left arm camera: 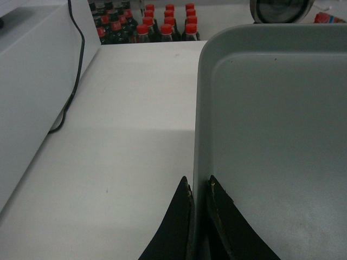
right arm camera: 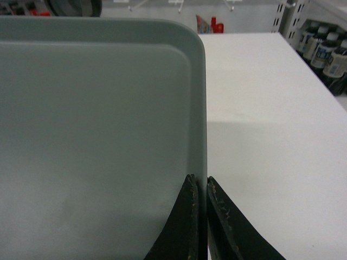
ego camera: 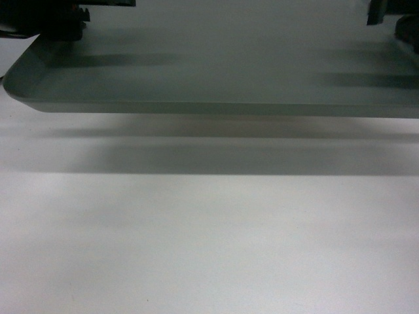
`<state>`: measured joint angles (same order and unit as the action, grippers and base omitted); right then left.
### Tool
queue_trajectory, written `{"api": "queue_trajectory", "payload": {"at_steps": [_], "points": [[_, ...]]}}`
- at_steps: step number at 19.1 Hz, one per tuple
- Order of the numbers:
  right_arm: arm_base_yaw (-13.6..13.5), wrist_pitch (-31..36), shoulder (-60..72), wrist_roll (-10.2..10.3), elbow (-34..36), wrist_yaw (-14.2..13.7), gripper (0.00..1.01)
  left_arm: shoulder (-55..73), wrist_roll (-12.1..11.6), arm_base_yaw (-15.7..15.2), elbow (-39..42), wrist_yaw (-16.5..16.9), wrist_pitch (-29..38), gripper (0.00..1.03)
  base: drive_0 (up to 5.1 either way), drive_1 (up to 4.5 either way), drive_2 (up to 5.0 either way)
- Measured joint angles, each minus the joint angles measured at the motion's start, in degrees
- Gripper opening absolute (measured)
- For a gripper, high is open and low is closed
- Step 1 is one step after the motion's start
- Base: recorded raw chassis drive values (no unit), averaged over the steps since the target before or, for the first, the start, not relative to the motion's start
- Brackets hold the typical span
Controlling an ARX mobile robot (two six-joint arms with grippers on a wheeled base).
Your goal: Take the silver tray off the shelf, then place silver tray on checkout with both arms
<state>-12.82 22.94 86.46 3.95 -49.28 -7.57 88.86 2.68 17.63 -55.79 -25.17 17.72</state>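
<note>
Head view dim, soft, grainy; silver tray [ego camera: 209, 72] casts broad double-banded shadow on checkout [ego camera: 209, 248] below. Wrist views brighter, even overhead light, no glare; near finger blades [left arm camera: 176, 227] slightly blurred.

Rows of dark bottles with red caps [left arm camera: 157, 24] stand packed together. Left of them rises a plain white box-shaped wall [left arm camera: 32, 81], with a thin black cable [left arm camera: 76, 65] trailing down its side. Off to the right of the red-capped rows, dark bottles with pale labels [right arm camera: 325, 54] crowd another rack.
</note>
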Motion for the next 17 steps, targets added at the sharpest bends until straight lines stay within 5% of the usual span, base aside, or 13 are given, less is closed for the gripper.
{"api": "queue_trajectory", "payload": {"at_steps": [5,9,14,17], "points": [[2.14,-4.98,10.14,-1.73,-8.66,3.32,0.02,9.31,0.13,-0.81,-7.28,-0.15,-4.85,0.04,0.0,0.0,0.0],[2.78,-10.91,18.49,-4.15,-18.6,2.82,0.02,17.11,0.48,-1.38,-16.76,-0.7,-12.04,0.04,0.0,0.0,0.0],[2.78,-11.1,19.71,-6.6,-19.17,2.51,0.02,18.36,2.71,-1.6,-18.99,-0.46,-16.81,0.04,0.0,0.0,0.0],[2.75,-10.8,19.69,-6.73,-19.17,2.49,0.03,18.58,2.91,-1.66,-18.99,-4.35,-14.88,0.23,0.0,0.0,0.0]]}}
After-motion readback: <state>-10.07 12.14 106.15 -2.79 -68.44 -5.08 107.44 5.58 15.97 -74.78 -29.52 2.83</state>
